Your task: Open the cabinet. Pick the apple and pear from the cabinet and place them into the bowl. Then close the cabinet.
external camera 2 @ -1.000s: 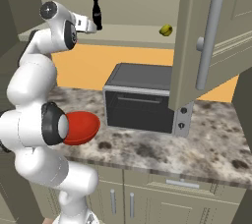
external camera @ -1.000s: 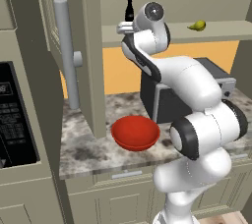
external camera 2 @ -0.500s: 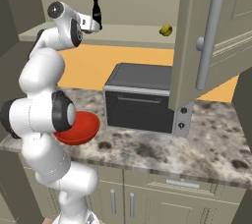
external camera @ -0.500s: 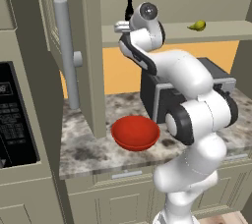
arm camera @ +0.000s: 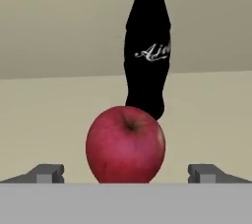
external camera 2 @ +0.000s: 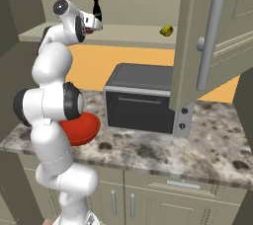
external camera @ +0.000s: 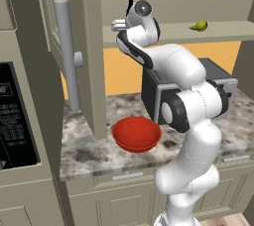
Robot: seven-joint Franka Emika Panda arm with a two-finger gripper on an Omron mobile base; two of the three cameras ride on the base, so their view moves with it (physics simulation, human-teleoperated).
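Both doors of the cabinet (external camera: 89, 46) stand open, and the gripper (arm camera: 126, 173) is up at its shelf with jaws spread wide, holding nothing. The apple (arm camera: 125, 144) sits on the shelf between the fingertips (a dark cola bottle (arm camera: 146, 46) stands just behind it). The pear (external camera: 199, 25) lies well along the same shelf, and the red bowl (external camera: 136, 134) rests on the counter below.

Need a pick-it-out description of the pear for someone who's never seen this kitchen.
Find the open wall cabinet above the stone counter; its bottom shelf runs over the dark countertop oven. The pear lies on that shelf above the oven, well apart from the gripper. It is small and yellow-green, unlike the red apple and the tall black cola bottle beside the gripper.
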